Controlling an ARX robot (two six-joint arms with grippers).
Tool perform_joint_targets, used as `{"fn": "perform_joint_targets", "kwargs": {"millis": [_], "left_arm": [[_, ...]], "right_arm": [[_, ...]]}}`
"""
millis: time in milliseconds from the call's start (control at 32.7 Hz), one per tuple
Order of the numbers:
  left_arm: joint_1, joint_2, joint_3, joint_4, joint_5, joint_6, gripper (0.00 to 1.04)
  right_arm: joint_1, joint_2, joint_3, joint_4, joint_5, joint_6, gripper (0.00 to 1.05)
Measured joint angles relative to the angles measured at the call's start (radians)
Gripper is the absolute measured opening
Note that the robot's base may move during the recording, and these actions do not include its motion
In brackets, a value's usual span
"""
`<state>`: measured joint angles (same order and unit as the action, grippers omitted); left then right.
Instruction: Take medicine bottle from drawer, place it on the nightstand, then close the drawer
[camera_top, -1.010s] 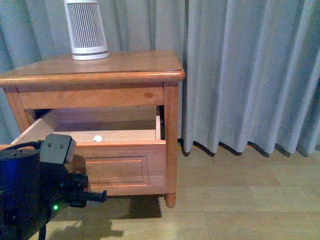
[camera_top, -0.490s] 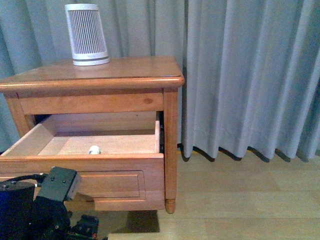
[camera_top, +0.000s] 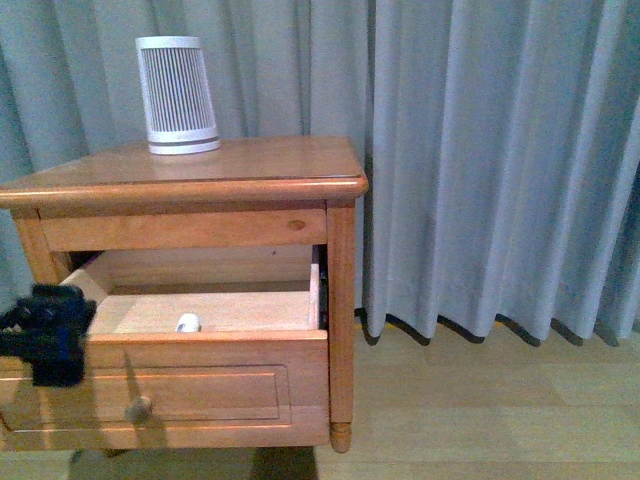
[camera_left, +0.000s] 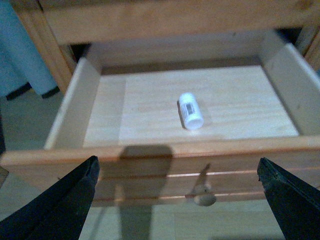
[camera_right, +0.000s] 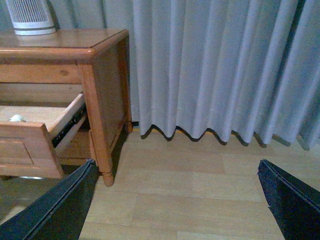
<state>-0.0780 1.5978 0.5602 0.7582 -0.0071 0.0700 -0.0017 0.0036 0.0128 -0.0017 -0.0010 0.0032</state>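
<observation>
white medicine bottle (camera_left: 190, 110) lies, seemingly sideways, in the open drawer (camera_left: 75, 107).

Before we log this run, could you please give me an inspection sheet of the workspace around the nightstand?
Surface: orange-brown wooden nightstand, top carries one item.
Job's things: small white cylindrical medicine bottle lies on its side inside the open pale-lined upper drawer, untouched.
Clutter: white slatted tapered cylinder upright on the top, back left.
Grippers: left gripper open before the drawer front; right gripper open above the pale wooden floor.
Cables: nothing seen.
Surroundings: grey pleated curtain behind and beside the nightstand.
</observation>
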Motion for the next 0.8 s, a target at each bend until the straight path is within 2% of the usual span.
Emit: {"fn": "perform_joint_targets", "kwargs": {"millis": [337,551,582,643,673,765,796], "left_arm": [[0.002,-0.678,-0.145,-0.364,0.033,-0.023,0.98],[-0.03,-0.978,-0.24,-0.589,0.022,-0.026,0.98],[-0.037,-1.009,-0.253,-0.584,0.0,-0.027,0.97],[-0.045,-1.036,-0.296,-0.479,-0.095,-0.044,0.85],[-0.043,-1.047,-0.311,-0.464,-0.1,-0.049,0.8],[-0.023,-1.092,-0.366,-0.45,-0.079,-0.06,0.61],[0.016,-1.108,-0.383,-0.451,-0.02,-0.06,0.53]], "right_arm": [[0.0,0.0,0.0,0.0,0.0,0.0,0.98],[0.0,0.0,0.0,0.0,0.0,0.0,0.98],[0.0,0.0,0.0,0.0,0.0,0.0,0.98],[0.0,0.0,0.0,0.0,0.0,0.0,0.98],[0.0,0.0,0.0,0.0,0.0,0.0,0.98],[0.0,0.0,0.0,0.0,0.0,0.0,0.98],[0.0,0.0,0.0,0.0,0.0,0.0,0.98]]}}
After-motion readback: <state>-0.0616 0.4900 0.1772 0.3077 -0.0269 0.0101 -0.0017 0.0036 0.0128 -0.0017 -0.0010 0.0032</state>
